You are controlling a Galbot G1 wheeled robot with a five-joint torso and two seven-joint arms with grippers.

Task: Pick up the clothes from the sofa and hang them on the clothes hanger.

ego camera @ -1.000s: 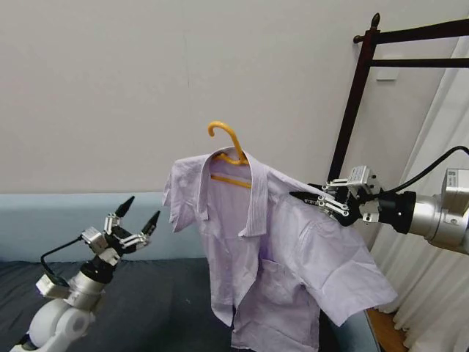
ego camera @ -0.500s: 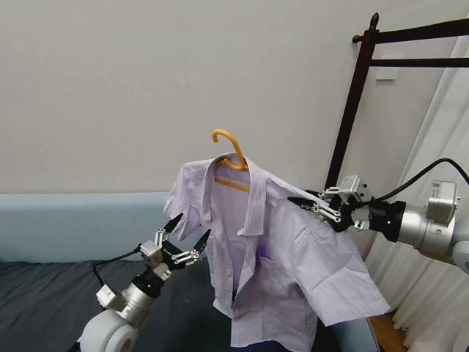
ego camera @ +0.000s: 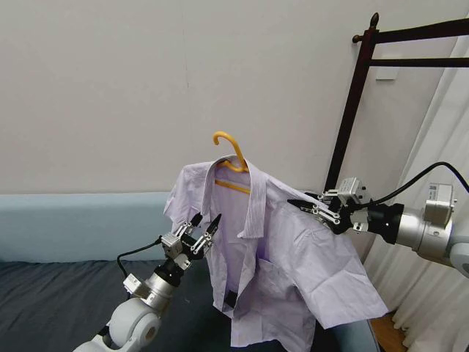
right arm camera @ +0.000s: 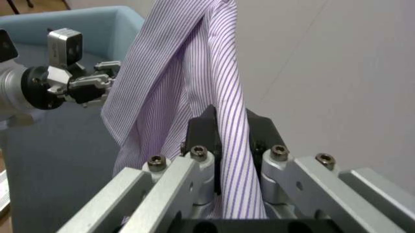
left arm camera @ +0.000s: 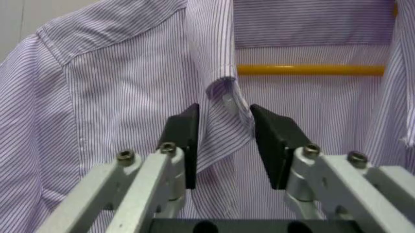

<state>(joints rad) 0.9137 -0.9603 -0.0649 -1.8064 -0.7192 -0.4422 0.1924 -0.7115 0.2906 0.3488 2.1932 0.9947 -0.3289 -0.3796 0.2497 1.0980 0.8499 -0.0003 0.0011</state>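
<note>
While right gripper point(ego camera: 300, 204) clamps shirt point(ego camera: 293, 257), left gripper point(ego camera: 207, 221) arrived.

Plain off-white wall point(ego camera: 110, 88) behind, evenly and softly lit. Along its foot, pale blue sofa point(ego camera: 66, 220) with dark grey seat point(ego camera: 51, 293). To the right, tall dark wooden rack point(ego camera: 352, 110) before a white curtain point(ego camera: 447, 147); below, a sliver of brown wooden floor point(ego camera: 385, 331).

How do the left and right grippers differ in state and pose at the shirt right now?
The left gripper is open, its fingers straddling the front edge of the striped shirt below the collar; the right gripper is shut on the shirt's shoulder fabric. The left gripper angles upward from below; the right gripper reaches in roughly level from the side. Both are at the same shirt, which is draped on the yellow hanger.
</note>
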